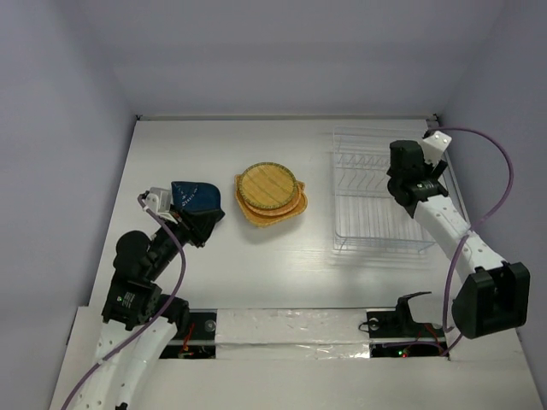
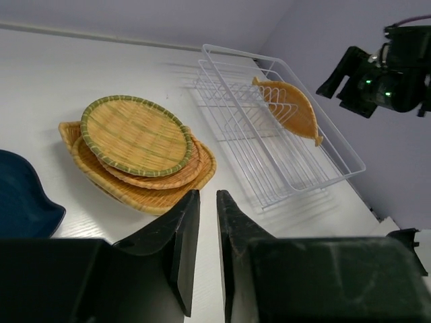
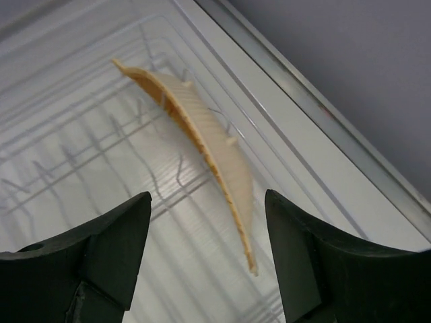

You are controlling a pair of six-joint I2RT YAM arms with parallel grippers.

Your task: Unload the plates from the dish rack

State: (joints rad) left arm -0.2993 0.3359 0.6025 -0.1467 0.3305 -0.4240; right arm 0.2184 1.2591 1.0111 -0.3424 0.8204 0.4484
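Observation:
Three woven orange-tan plates (image 1: pixel 272 195) lie stacked on the table left of the dish rack (image 1: pixel 380 248); the stack also shows in the left wrist view (image 2: pixel 135 145). One pointed-oval plate (image 3: pixel 202 141) stands on edge in the rack's slots (image 3: pixel 67 155), also seen from the left wrist (image 2: pixel 289 108). My right gripper (image 3: pixel 207 202) is open and hovers just above that plate, one finger on each side of its near tip, not touching it; in the top view (image 1: pixel 400 184) it hides the plate. My left gripper (image 2: pixel 207 195) is shut and empty, low over the table near the stack.
A dark blue rounded dish (image 1: pixel 195 198) lies by my left gripper (image 1: pixel 203 226), also at the left edge of the left wrist view (image 2: pixel 23 202). The rack (image 2: pixel 313 186) sits close to the right wall. Pale lavender walls bound the table at back and sides.

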